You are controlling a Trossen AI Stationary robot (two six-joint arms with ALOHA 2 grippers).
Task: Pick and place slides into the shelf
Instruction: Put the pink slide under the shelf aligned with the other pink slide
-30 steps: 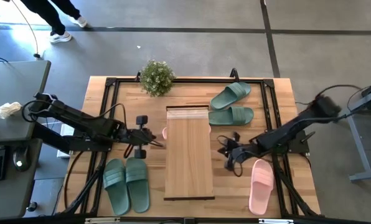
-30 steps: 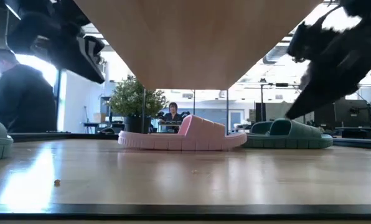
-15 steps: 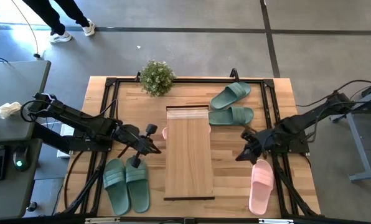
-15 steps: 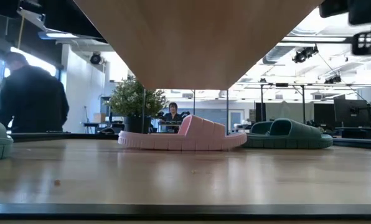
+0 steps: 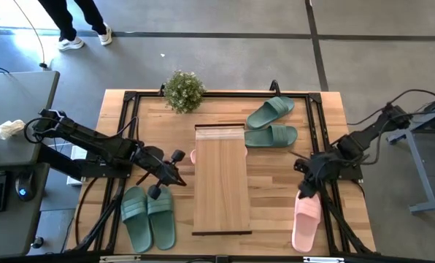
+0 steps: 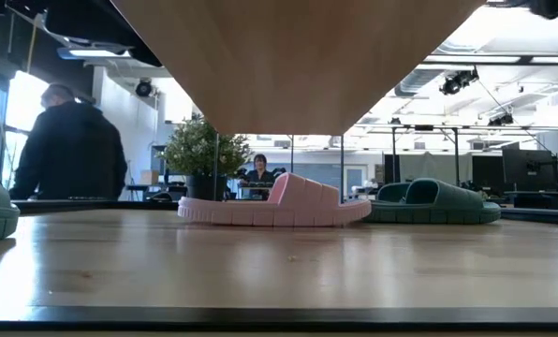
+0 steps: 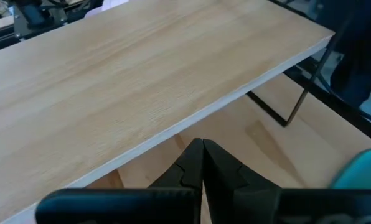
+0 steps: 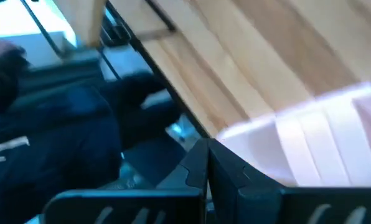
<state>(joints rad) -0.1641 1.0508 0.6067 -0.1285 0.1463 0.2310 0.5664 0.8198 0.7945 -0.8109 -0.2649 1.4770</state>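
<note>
Nothing readable anywhere here.
No lettering, logos or numbers show up on the sandals (image 5: 149,217), the wooden shelf (image 5: 220,179) or the table (image 5: 327,124), honestly.

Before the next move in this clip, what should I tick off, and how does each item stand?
1. Left gripper empty: ok, fingers shut on nothing, between the shelf and the green pair.
2. Right gripper empty: ok, shut, above the toe end of the pink slide on the right.
3. Shelf top free: ok, nothing lies on the plank.
4. Grippers ready to grasp: not ok, both must open first.
5. Second pink slide placed: ok, it lies under the shelf.
6. Far green pair reachable: cannot tell.
</note>
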